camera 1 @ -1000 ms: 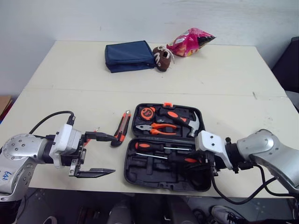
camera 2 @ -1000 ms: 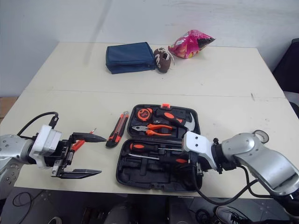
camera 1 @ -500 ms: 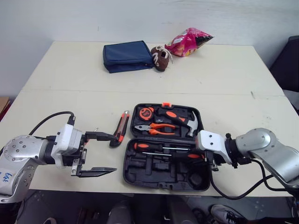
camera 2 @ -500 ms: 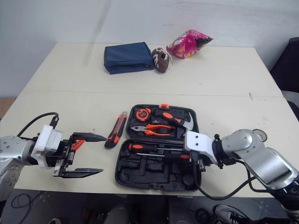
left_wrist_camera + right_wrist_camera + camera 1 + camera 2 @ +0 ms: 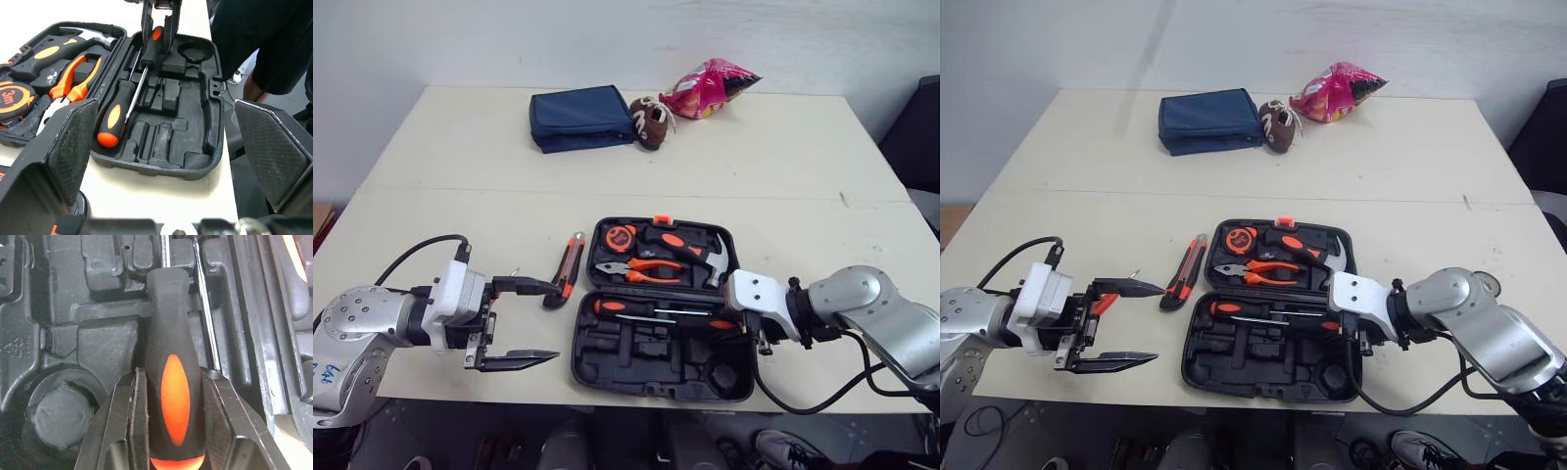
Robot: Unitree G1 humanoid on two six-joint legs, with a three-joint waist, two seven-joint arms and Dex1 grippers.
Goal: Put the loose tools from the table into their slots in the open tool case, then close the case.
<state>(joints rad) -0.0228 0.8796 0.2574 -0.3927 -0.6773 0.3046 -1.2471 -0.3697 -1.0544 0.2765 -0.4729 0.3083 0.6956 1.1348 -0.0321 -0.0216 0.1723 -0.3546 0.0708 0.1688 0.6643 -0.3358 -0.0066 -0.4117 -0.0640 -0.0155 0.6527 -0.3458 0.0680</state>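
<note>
Since before, your screwdriver (image 5: 168, 323) has shifted toward the hinge of the tool case (image 5: 636, 370). Left of the case your left fingers (image 5: 524, 286) gape open; the utility knife (image 5: 568, 267) lies just beside it; right fingers (image 5: 122, 426) clamp the screwdriver inside

A black moulded plastic tool case (image 5: 656, 360) holds a black screwdriver with an orange oval inlay (image 5: 174, 396) between the right gripper's (image 5: 172, 377) black fingers (image 5: 122, 421). The left gripper's (image 5: 555, 321) fingers (image 5: 73, 142) carry fine grey-black cross-hatching. Just past their tips lies a black-and-orange utility knife (image 5: 568, 266) on the plain cream table (image 5: 460, 196).
</note>
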